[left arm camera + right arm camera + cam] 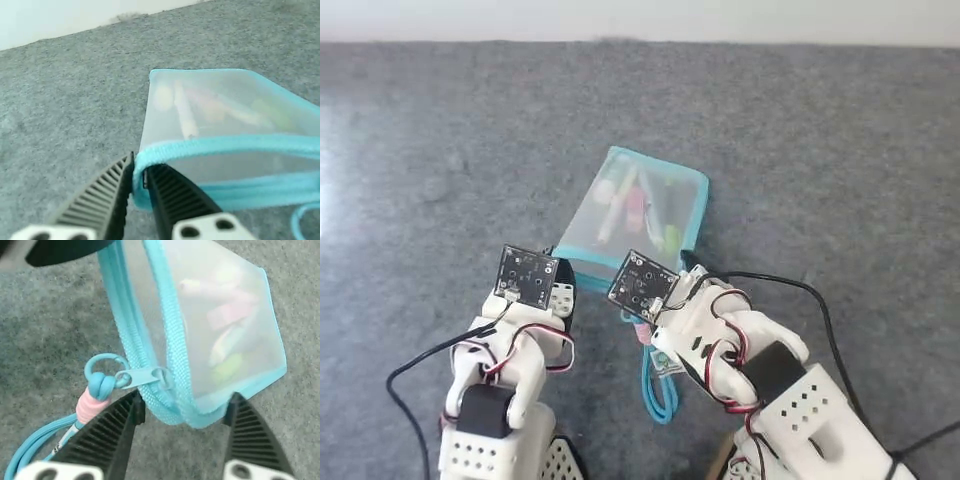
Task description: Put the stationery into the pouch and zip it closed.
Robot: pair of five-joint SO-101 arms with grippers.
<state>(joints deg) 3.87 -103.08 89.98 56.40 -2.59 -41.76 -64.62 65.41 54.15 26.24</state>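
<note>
Teal-trimmed and translucent, the pouch (642,212) lies on the grey felt table (440,150) just ahead of both claws, with the stationery (632,205) inside it showing through its wall. On its near corner, at the end of the zipper band, the left gripper (139,175) is clenched tight. At the other near corner the right gripper (186,402) stands released, jaws spread to either side, the zipper pull (137,377) just beside one finger. From the pull a blue cord (660,395) trails back beneath that arm.
</note>
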